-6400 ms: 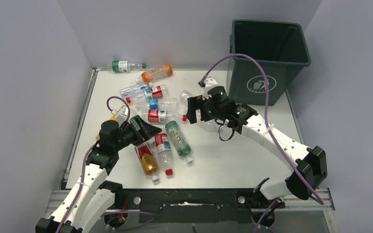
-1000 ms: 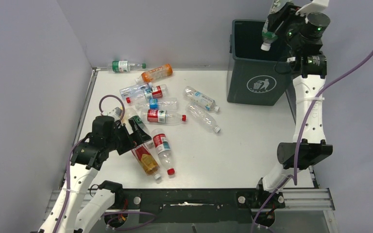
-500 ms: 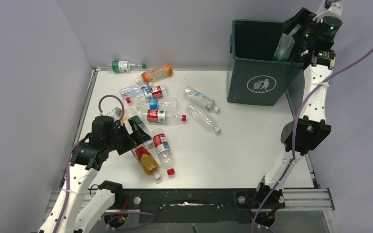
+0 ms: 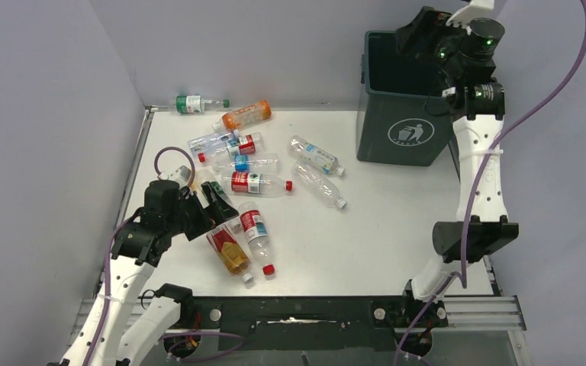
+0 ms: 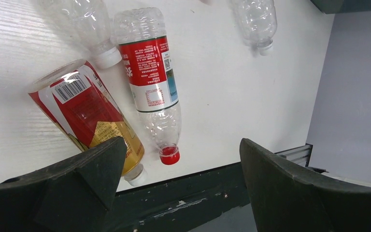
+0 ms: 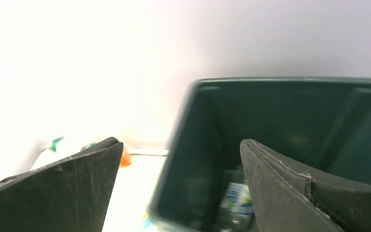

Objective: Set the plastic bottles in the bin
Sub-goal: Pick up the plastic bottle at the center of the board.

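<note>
hovering over the bin, the right pincer gapes empty, its bottle now dropped inside.

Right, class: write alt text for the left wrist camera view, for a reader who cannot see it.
The left gripper, open, hangs above a white table over two lying bottles: an amber bottle with a red label and, beside it, a red-capped clear bottle. More clear bottles lie beyond.

Closing in left, back, right with lilac-grey walls | spreading between as white tabletop | edging near side with black rail | lighting evenly, softly
</note>
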{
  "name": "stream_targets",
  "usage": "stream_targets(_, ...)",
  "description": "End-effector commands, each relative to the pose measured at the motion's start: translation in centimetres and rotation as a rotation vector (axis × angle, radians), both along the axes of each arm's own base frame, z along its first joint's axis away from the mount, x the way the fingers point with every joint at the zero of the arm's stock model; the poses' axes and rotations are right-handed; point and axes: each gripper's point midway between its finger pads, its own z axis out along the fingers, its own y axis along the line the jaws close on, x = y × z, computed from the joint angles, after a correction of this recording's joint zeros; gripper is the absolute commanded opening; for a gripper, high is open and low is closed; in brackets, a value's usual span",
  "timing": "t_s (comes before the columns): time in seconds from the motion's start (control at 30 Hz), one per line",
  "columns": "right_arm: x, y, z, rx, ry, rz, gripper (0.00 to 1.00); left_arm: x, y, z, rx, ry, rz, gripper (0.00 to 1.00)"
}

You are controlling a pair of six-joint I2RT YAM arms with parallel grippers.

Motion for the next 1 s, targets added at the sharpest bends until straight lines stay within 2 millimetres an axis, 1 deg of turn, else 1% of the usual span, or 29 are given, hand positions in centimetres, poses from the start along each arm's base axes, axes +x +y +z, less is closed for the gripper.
stream_targets(0.0,-5.8,6.0,5.2,-0.073,-0.129,0.094,0.98,1.0,-0.4,1.6,-0.027,-0.072,-0.010,0.89)
stream_targets(0.03,-6.5,7.4,4.8,-0.078,-0.119,0.120,0.98,0.9,-0.5,1.5,-0.026,-0.071,-0.013,0.89)
stream_targets(0.07,-7.3,9.3,4.2,-0.079,-0.102,0.156,0.98,0.9,-0.5,1.4,-0.025,-0.070,-0.014,0.89)
stream_targets(0.13,-8.9,12.2,2.7,-0.089,-0.062,0.208,0.98,0.8,-0.5,1.2,-0.023,-0.066,-0.017,0.89)
stream_targets(0.17,-9.6,13.7,1.3,-0.095,-0.031,0.230,0.98,0.8,-0.5,1.1,-0.022,-0.066,-0.019,0.89)
stream_targets(0.3,-13.8,20.7,-4.4,-0.105,0.079,0.376,1.00,0.8,-0.5,0.8,-0.023,-0.063,-0.023,0.89)
stream_targets(0.4,-17.2,24.7,-10.4,-0.116,0.202,0.456,0.98,0.8,-0.6,0.5,-0.022,-0.061,-0.026,0.89)
stream_targets(0.47,-19.4,26.4,-14.6,-0.116,0.290,0.486,0.97,0.8,-0.6,0.4,-0.022,-0.063,-0.025,0.89)
stream_targets(0.5,-20.5,26.9,-16.5,-0.105,0.331,0.497,0.97,0.8,-0.6,0.2,-0.023,-0.060,-0.026,0.89)
stream_targets(0.53,-21.6,27.4,-19.3,-0.099,0.388,0.511,0.96,0.7,-0.6,0.1,-0.024,-0.060,-0.026,0.89)
stream_targets(0.6,-23.5,28.3,-22.2,-0.079,0.445,0.534,0.96,0.6,-0.6,-0.3,-0.026,-0.053,-0.029,0.89)
stream_targets(0.67,-25.4,29.3,-24.6,-0.046,0.504,0.550,0.95,0.5,-0.6,-0.6,-0.028,-0.048,-0.030,0.89)
stream_targets(0.8,-29.3,32.1,-28.7,-0.064,0.599,0.615,0.95,0.5,-0.7,-0.8,-0.031,-0.045,-0.033,0.89)
stream_targets(0.9,-31.5,34.2,-30.7,-0.084,0.643,0.659,0.95,0.6,-0.7,-0.8,-0.026,-0.046,-0.032,0.89)
stream_targets(0.97,-32.5,35.8,-31.4,-0.080,0.660,0.697,0.95,0.6,-0.6,-0.8,-0.026,-0.046,-0.028,0.89)
